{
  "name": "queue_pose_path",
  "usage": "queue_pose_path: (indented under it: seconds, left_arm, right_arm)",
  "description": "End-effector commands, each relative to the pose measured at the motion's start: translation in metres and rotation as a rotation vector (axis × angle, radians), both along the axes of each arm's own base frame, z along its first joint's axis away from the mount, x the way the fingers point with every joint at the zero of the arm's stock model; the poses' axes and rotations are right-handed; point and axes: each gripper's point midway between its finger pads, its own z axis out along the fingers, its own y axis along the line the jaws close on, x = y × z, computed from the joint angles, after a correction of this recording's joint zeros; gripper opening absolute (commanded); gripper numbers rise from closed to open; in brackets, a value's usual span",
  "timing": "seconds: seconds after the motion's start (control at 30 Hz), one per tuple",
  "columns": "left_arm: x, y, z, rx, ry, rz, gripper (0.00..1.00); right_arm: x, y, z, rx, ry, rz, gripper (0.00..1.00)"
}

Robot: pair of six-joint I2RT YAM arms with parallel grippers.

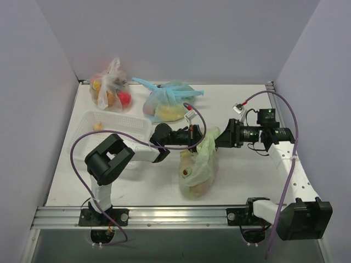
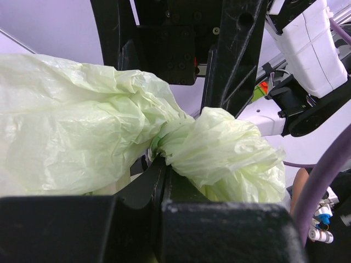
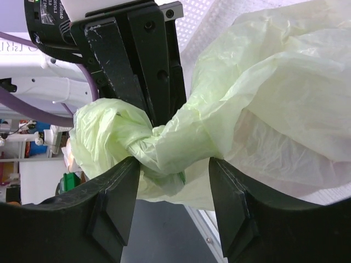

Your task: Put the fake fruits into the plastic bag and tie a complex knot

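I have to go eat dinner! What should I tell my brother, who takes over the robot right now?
Left gripper: jaws shut on the twisted neck of the plastic bag.
Right gripper: jaws open, one on each side of that neck.
Fake fruits: showing through the bag, which lies between the arms.
Done: fruits bagged, neck bunched into what looks like a first knot.
Left: tighten it and finish the complex knot. I cannot tell whether it would hold.
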Motion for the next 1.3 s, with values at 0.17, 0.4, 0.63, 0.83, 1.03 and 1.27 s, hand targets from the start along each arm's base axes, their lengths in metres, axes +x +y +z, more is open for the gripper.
queue_pose_path:
  seconds: [0.17,0.4,0.63,0.83,1.03,1.27]
  left_arm:
    - [-0.007,0.003,0.025,-0.091,-0.088,-0.015,0.00]
    - [-0.009,0.002,0.025,-0.091,-0.088,-0.018,0.00]
    - [-0.010,0.001,0.026,-0.096,-0.095,-0.026,0.00]
    - [-0.012,0.001,0.024,-0.097,-0.098,-0.036,0.00]
    - [-0.012,0.008,0.017,-0.080,-0.091,-0.030,0.23]
    - [-0.002,0.020,0.012,-0.058,-0.091,-0.003,0.45]
  right_arm:
    - [-0.027,-0.004,0.015,0.042,-0.008,0.061,0.53]
    - [-0.027,-0.004,0.013,0.042,-0.005,0.061,0.43]
    - [-0.015,-0.005,0.007,0.031,0.004,0.066,0.37]
    - [-0.011,-0.005,0.008,0.032,-0.011,0.061,0.16]
    - [-0.012,-0.006,0.011,0.026,-0.024,0.054,0.00]
    - [-0.013,-0.007,0.012,0.018,-0.054,0.056,0.00]
